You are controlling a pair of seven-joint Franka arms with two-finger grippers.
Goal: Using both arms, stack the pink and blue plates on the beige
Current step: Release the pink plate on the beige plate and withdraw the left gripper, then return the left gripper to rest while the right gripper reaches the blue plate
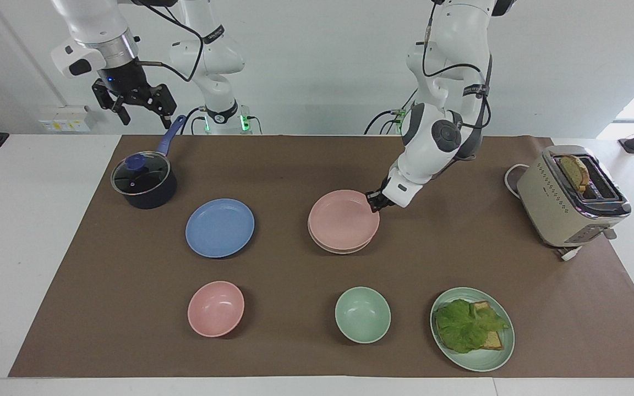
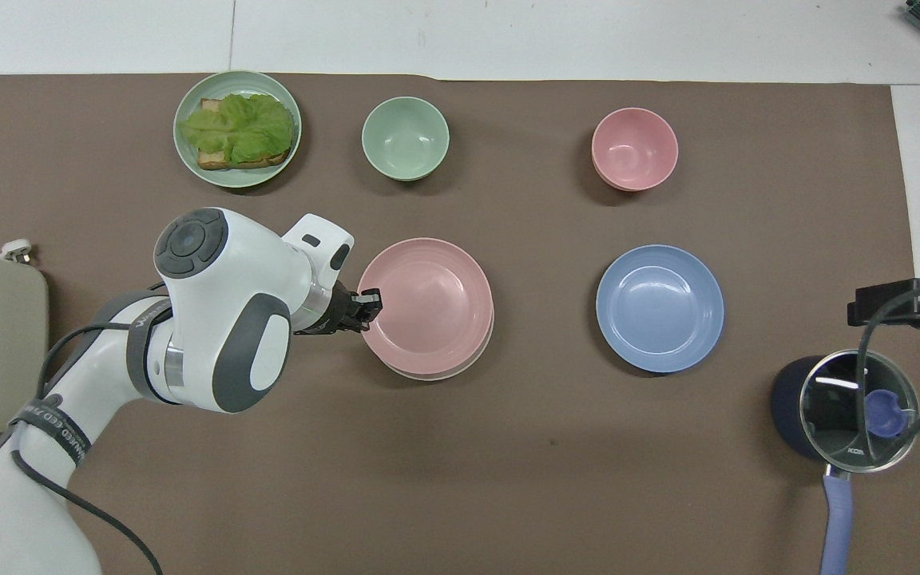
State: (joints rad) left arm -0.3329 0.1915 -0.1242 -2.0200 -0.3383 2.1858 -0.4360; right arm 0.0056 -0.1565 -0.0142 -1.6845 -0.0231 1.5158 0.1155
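Four round shallow matte plates: one pale pink point(image 1: 343, 218), one cream-beige point(image 2: 460, 372), one periwinkle blue point(image 1: 219, 227), one mint-green point(image 1: 482, 360) carrying lettuce and toast. Two deep matte bowls, one pink point(image 1: 216, 308), one mint-green point(image 1: 362, 314). One dark lidded saucepan point(image 1: 143, 181). One cream toaster point(image 1: 570, 195). Two black two-finger grippers, left point(image 1: 373, 200) and right point(image 1: 132, 100).

White surface point(image 1: 31, 231) covered by brown paper mat point(image 1: 295, 330). On mat: round periwinkle-blue shallow plate point(image 1: 219, 227) toward right arm's end; round cream-beige shallow plate point(image 1: 344, 249) mid-mat, only its edge showing. Dark navy saucepan with glass lid and blue handle point(image 1: 144, 182) nearer robots than blue plate. Farthest row: small pink bowl point(image 1: 216, 308), mint-green bowl point(image 1: 362, 314), mint-green plate with lettuce and toast point(image 1: 472, 329). Cream toaster with bread slice point(image 1: 570, 195) at mat edge, left arm's end.
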